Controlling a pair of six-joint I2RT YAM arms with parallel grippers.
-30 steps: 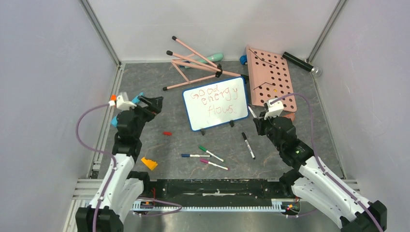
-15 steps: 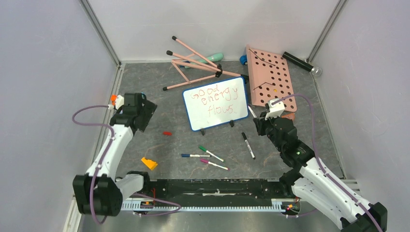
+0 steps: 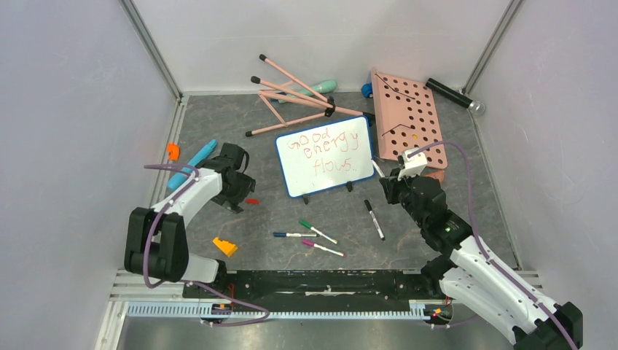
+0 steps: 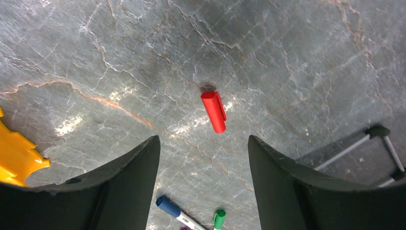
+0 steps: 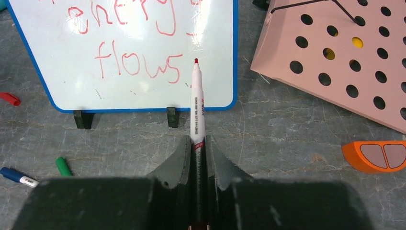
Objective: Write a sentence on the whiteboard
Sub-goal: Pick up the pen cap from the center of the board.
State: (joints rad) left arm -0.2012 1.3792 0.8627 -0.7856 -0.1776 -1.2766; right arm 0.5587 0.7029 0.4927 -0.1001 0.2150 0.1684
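Whiteboard (image 5: 119, 96) beyond right gripper (image 5: 197, 143), jaws tight around red marker (image 5: 197, 105).

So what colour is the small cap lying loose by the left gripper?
The cap is red, clearest in the left wrist view.

Your top camera looks down from high on the near side of the whiteboard (image 3: 325, 155), far enough back to take in the whole table (image 3: 218, 124). Your left wrist camera hangs close over the table, left of the whiteboard, facing almost straight down at a red cap (image 4: 213, 111). The thin legs (image 4: 378, 130) at its right edge are probably the whiteboard's. Your right wrist camera looks along its marker (image 5: 197, 103) at the whiteboard's lower half, from close in front. All three views share that cap.
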